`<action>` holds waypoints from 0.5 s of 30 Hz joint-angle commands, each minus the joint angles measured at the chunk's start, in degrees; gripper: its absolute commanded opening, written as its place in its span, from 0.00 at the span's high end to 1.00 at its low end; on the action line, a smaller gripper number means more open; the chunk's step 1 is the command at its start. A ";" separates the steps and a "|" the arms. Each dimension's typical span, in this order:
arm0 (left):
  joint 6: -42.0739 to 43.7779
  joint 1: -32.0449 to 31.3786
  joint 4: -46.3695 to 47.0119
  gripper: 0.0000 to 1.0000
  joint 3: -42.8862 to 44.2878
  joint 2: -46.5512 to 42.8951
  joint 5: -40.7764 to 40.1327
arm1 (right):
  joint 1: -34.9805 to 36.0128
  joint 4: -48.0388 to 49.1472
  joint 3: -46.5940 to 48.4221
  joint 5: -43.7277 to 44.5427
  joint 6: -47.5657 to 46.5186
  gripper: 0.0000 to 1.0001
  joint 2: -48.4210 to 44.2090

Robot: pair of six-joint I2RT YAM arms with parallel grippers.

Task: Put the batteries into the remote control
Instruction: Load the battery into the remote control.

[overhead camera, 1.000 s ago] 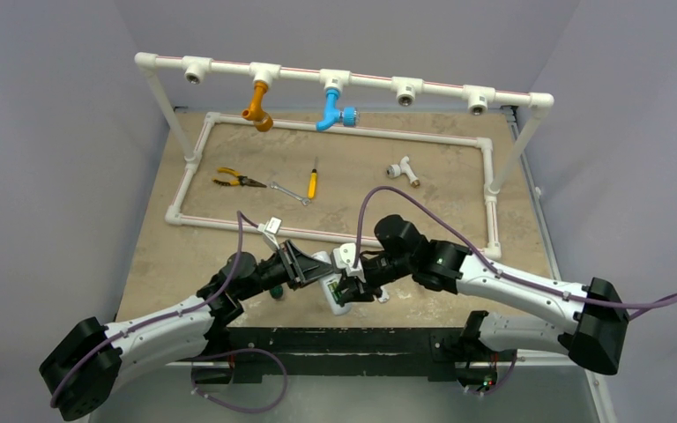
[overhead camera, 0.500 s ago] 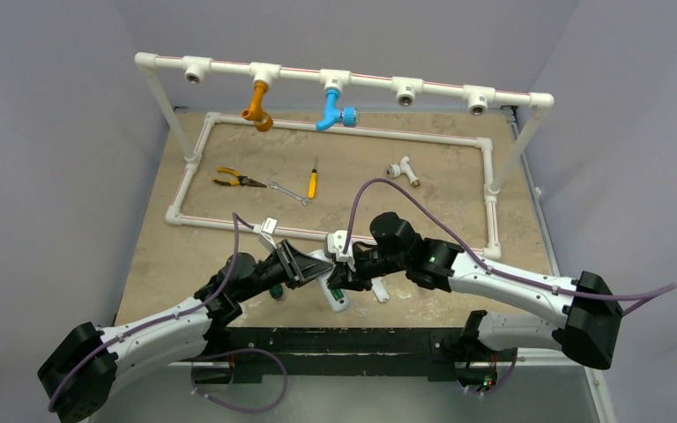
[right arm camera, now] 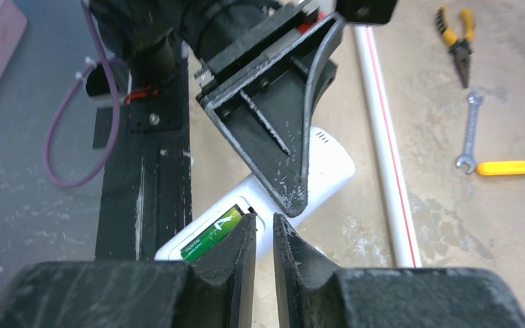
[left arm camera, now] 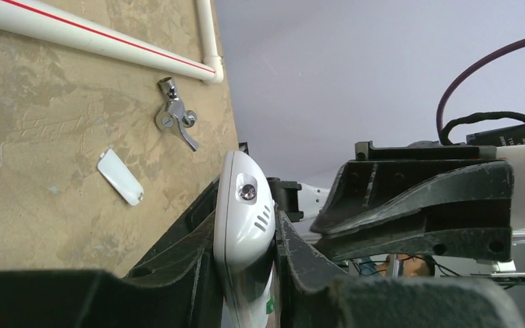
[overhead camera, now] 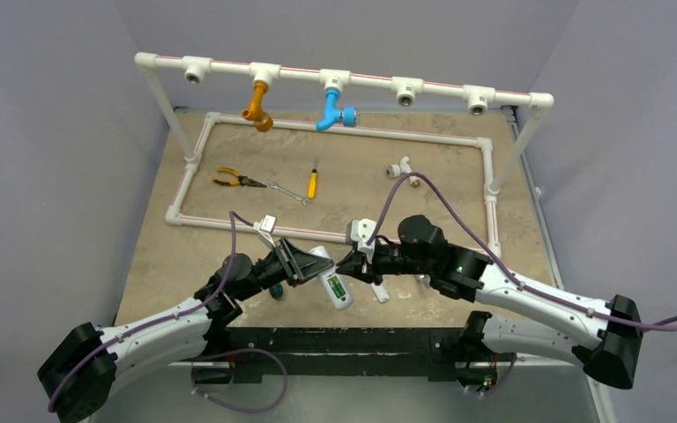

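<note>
My left gripper [overhead camera: 304, 264] is shut on the remote control [overhead camera: 329, 280], holding the white bar by its sides with its open back up, just above the table's near edge. Its rounded end pokes out between the fingers [left arm camera: 245, 212]. One of the batteries [right arm camera: 210, 234], green, lies in the open recess of the remote control [right arm camera: 328, 164]; it also shows as a green patch [overhead camera: 337, 286]. My right gripper [overhead camera: 347, 263] hovers just right of the recess, its jaws [right arm camera: 264, 222] a thin gap apart with nothing between them.
A small white cover plate [left arm camera: 119, 176] and a chrome valve [left arm camera: 173, 119] lie right of the remote. Pliers [overhead camera: 234, 180], a wrench [overhead camera: 289, 192], a yellow screwdriver [overhead camera: 312, 182] and a tee fitting [overhead camera: 403, 169] lie inside the white pipe frame [overhead camera: 335, 137]. A dark green knob [overhead camera: 276, 291] sits under my left wrist.
My right gripper has lifted off the remote, and its jaws have narrowed. The green battery now shows uncovered in the recess. The left arm has held still.
</note>
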 commanded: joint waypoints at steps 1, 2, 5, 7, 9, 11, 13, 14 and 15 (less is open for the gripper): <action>-0.29 -0.39 5.18 1.00 1.89 -0.69 0.85 | -0.25 4.74 -1.32 5.86 6.57 0.85 -6.95; -0.22 -0.39 5.20 1.00 1.93 -0.67 0.90 | -0.24 5.58 -1.92 7.49 8.02 0.84 -8.23; 0.34 -0.39 5.21 1.00 2.01 -0.61 0.99 | -0.21 6.89 -3.41 13.47 14.56 0.77 -11.19; 0.88 -0.38 5.16 1.00 2.11 -0.72 1.06 | -0.25 5.96 -4.35 17.20 18.73 0.68 -12.51; 1.72 -0.34 4.85 1.00 2.26 -0.89 1.39 | -0.25 4.52 -5.06 21.30 23.01 0.38 -13.43; 2.52 -0.39 3.93 1.00 2.39 -1.46 1.68 | -0.25 2.65 -5.80 26.70 28.56 0.30 -14.63; 3.61 -0.36 2.86 1.00 2.33 -2.26 2.08 | -0.25 3.05 -7.37 29.36 34.72 0.25 -16.34; 4.30 -0.39 2.23 1.00 2.29 -2.76 2.26 | -0.25 3.40 -8.33 29.91 37.91 0.23 -17.27; 5.03 -0.35 1.69 1.00 2.33 -3.29 2.45 | -0.25 3.67 -9.11 30.00 40.68 0.21 -17.91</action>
